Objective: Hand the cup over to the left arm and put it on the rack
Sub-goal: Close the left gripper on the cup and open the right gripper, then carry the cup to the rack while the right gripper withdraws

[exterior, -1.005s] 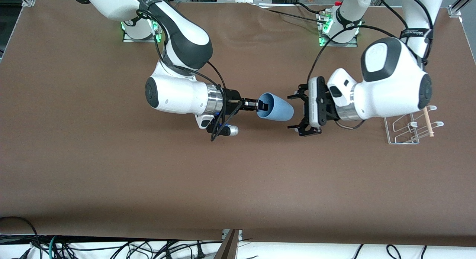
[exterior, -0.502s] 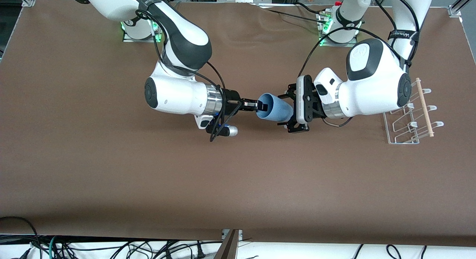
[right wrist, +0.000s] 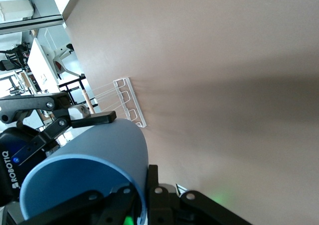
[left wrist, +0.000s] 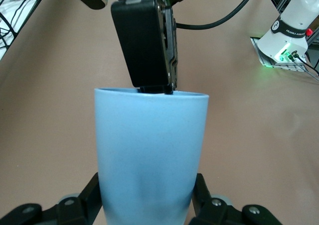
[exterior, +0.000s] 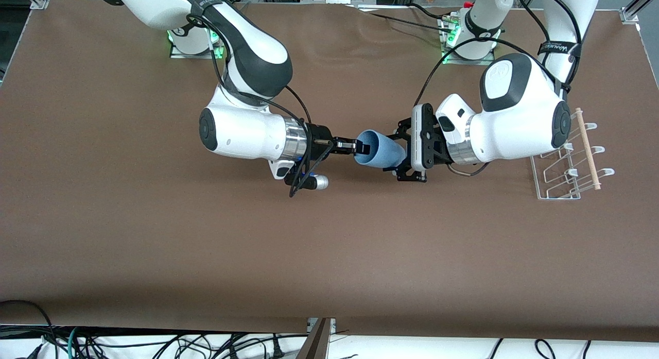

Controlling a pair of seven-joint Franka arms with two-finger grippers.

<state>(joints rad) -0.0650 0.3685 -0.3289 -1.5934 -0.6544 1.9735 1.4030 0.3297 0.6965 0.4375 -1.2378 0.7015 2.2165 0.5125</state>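
Over the middle of the surface (exterior: 154, 256), the cup (exterior: 382, 154) lies sideways between both arms, the right pincer (exterior: 355, 146) clenching its rim while the left pincer (exterior: 405, 152) grips its base for handover toward the rack (exterior: 564, 171).

Centre of frame: the cup (exterior: 380, 153) lies horizontal above the table (exterior: 329, 256), held between both grippers. The right gripper (exterior: 355, 147), reaching from the arm based at upper left, pinches the cup's rim, one finger inside the mouth. The left gripper (exterior: 403, 154), on the arm based at upper right, is clamped across the cup's narrow base end. The rack (exterior: 569, 166) stands on the table at the right of frame, touching neither arm.
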